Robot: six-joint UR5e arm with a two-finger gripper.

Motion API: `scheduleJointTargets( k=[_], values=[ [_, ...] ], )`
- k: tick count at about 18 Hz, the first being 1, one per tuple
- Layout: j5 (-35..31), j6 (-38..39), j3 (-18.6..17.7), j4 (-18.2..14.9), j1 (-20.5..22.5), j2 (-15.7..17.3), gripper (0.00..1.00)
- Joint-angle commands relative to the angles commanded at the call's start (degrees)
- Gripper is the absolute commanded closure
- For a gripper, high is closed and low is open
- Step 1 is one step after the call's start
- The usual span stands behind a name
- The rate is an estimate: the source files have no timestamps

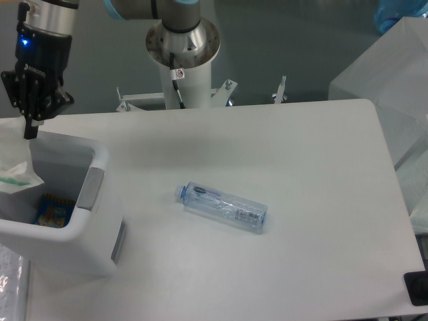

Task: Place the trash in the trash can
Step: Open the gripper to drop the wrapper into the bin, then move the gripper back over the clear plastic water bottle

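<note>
A clear crinkled plastic bottle point(223, 207) with a pale blue cap lies on its side in the middle of the white table. The white trash can point(73, 251) stands at the left edge, its grey handle recess point(91, 190) facing right. Above the can's far left corner, my gripper point(31, 128) has its fingers together in one narrow tip. A crumpled white wrapper point(15, 167) with green marks hangs from that tip over the can's left rim. The wrapper's left part is cut off by the frame edge.
A blue-and-yellow snack packet point(51, 210) lies at the bottom of the can. The arm's base column point(182, 47) rises behind the table's far edge. Translucent white boxes point(391, 80) stand off the table's right side.
</note>
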State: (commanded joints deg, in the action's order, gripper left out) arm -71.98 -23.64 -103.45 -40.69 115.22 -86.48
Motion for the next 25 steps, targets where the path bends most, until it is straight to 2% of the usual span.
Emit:
scheduleJointTargets(
  k=[1, 2, 3, 4, 6, 9, 11, 17, 21, 23, 25],
  values=[
    [-0.1, 0.0, 0.0, 0.0, 0.0, -0.1, 0.94],
    [0.0, -0.1, 0.0, 0.0, 0.0, 0.0, 0.70],
    [0.1, -0.1, 0.0, 0.0, 0.1, 0.1, 0.56],
    [0.2, 0.0, 0.2, 0.1, 0.3, 0.1, 0.53],
    [0.3, 0.0, 0.7, 0.2, 0.7, 0.1, 0.28],
    [0.1, 0.1, 1.0, 0.2, 1.6, 0.2, 0.18],
    [0.1, -0.1, 1.0, 0.2, 2.9, 0.6, 0.17],
    [0.4, -2.2, 0.6, 0.5, 15.2, 1.1, 0.17],
    [2.0, -7.1, -0.3, 1.0, 23.6, 0.2, 0.11],
    [2.9, -7.9, -0.2, 2.1, 26.6, -1.9, 0.00],
    [2.6, -8.3, -0.3, 2.1, 28.5, -4.0, 0.00]
  ],
)
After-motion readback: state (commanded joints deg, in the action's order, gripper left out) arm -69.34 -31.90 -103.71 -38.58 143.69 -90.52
